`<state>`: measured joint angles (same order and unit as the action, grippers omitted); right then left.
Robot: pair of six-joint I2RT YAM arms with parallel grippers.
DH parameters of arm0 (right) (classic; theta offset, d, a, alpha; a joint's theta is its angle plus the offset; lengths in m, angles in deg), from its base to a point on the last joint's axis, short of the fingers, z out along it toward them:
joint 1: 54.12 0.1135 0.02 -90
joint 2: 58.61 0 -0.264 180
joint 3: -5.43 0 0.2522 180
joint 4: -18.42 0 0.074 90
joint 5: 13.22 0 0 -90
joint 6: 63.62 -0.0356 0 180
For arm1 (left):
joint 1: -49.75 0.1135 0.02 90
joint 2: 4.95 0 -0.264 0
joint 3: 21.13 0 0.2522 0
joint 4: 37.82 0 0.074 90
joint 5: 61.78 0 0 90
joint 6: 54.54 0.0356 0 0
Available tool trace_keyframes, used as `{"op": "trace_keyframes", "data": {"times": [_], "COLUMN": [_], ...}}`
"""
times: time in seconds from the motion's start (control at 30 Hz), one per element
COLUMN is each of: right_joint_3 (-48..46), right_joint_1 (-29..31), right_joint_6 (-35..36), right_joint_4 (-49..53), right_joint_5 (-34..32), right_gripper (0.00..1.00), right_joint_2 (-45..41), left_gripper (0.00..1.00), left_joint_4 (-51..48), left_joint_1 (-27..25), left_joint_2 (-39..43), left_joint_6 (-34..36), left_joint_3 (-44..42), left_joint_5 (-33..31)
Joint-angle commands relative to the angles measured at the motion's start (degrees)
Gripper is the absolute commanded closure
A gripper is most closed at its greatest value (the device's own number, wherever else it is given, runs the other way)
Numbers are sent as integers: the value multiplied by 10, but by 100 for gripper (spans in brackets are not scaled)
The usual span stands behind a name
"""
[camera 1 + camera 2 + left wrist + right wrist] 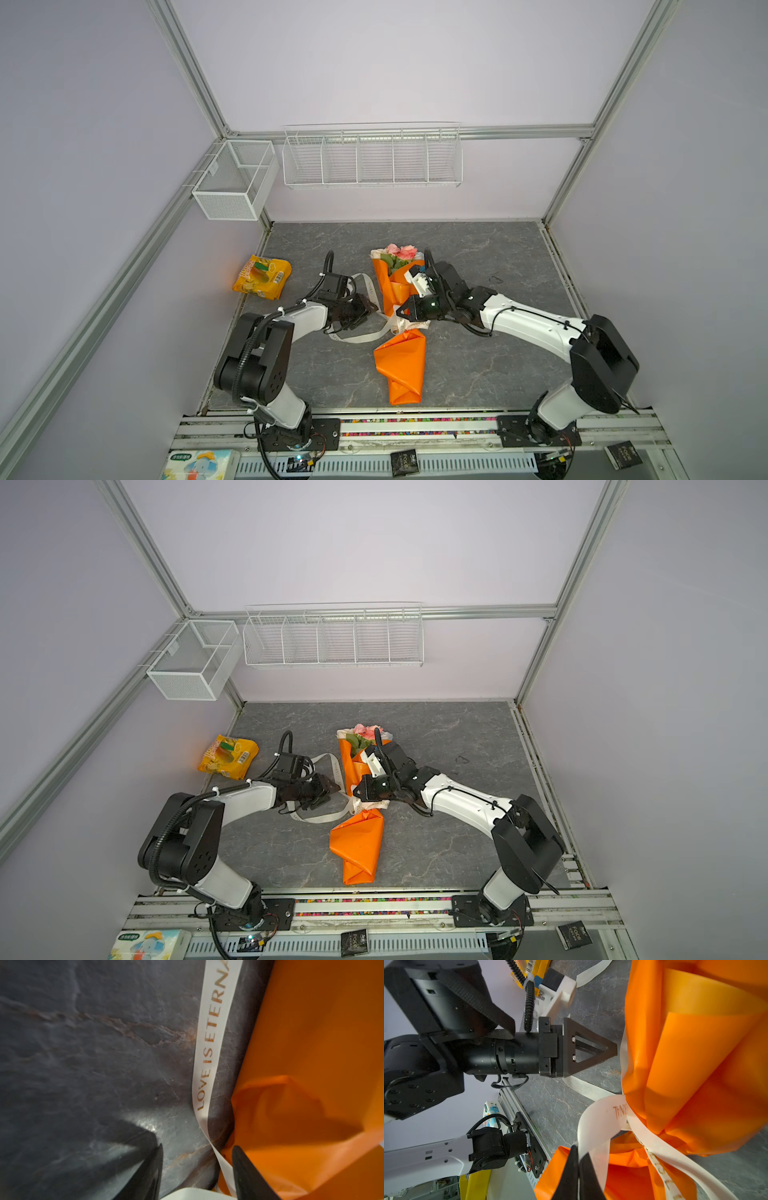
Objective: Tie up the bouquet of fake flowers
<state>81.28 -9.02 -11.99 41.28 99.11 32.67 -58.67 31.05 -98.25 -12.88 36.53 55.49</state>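
Cream ribbon [596, 1124] is pinched in the right gripper [579, 1154], with the bouquet [695, 1053] just beside it. The left gripper [197, 1147] has its jaws apart, a ribbon strand running between them.

The table [478, 257] looks like dark grey stone, veined, with a dull sheen. The bouquet [386, 286] is wrapped in smooth, faintly glossy orange paper. The ribbon [209, 1047] is finely ribbed cream cloth with gold lettering. The snack bag [262, 277] is shiny plastic — the wall rack [372, 181] white wire.
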Motion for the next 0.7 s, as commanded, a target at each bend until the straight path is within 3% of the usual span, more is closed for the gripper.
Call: {"op": "trace_keyframes", "data": {"times": [0.0, 0.13, 0.3, 0.43, 0.6, 0.67], "right_joint_3": [6, 8, 12, 15, 17, 18], "right_joint_1": [2, 2, 2, 2, 3, 3], "right_joint_6": [11, 15, 16, 16, 15, 14], "right_joint_4": [-10, -6, -6, -4, -2, -1], "right_joint_5": [2, -1, 0, 2, -5, -9], "right_gripper": [93, 93, 93, 93, 93, 93], "right_joint_2": [-12, -10, -8, -6, -6, -7], "left_gripper": [46, 51, 67, 75, 96, 100], "left_joint_4": [6, 10, 46, 57, 51, 48], "left_joint_1": [-1, -8, -10, -11, -12, -11], "left_joint_2": [-18, -47, -72, -64, -47, -34], "left_joint_6": [-34, -36, -51, -47, -34, -33], "left_joint_3": [33, 46, 38, 29, 27, 23], "left_joint_5": [-6, -1, 13, 14, 23, 31]}}
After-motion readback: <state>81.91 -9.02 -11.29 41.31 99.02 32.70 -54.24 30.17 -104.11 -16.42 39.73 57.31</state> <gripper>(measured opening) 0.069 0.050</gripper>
